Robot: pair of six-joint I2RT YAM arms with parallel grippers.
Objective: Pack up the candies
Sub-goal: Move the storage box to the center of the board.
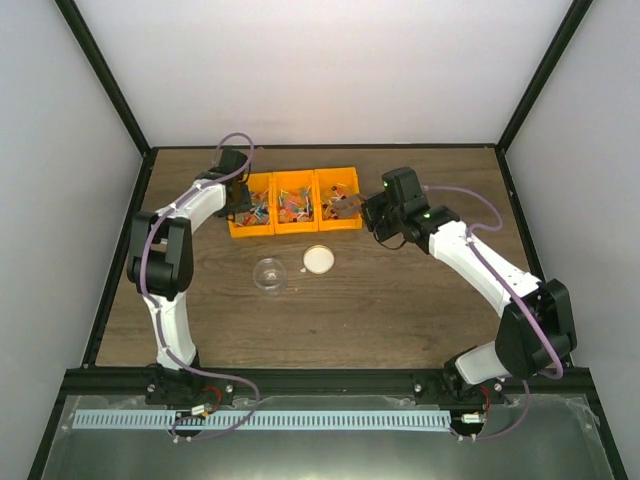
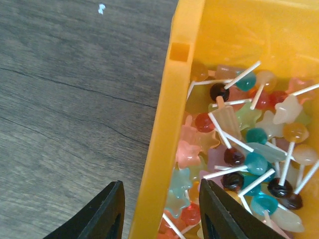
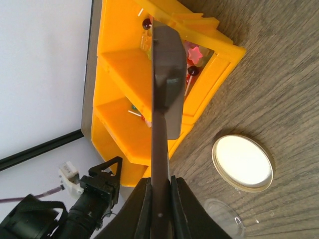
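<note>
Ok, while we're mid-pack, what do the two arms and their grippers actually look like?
Both arms match: the left arm and right arm have white link shells with bulky black joint housings. A thin purple cable loops loosely along each. The left gripper and right gripper have matte black, tapered fingers. A small green light glows near the right wrist.

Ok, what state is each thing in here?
left end effector: open, astride a wall of the orange bins
right end effector: shut on the scoop
scoop: held, tip at the orange bins
lid: off, lying flat on the table
clear container: uncovered, looks empty
candies: lying in the orange bins
</note>
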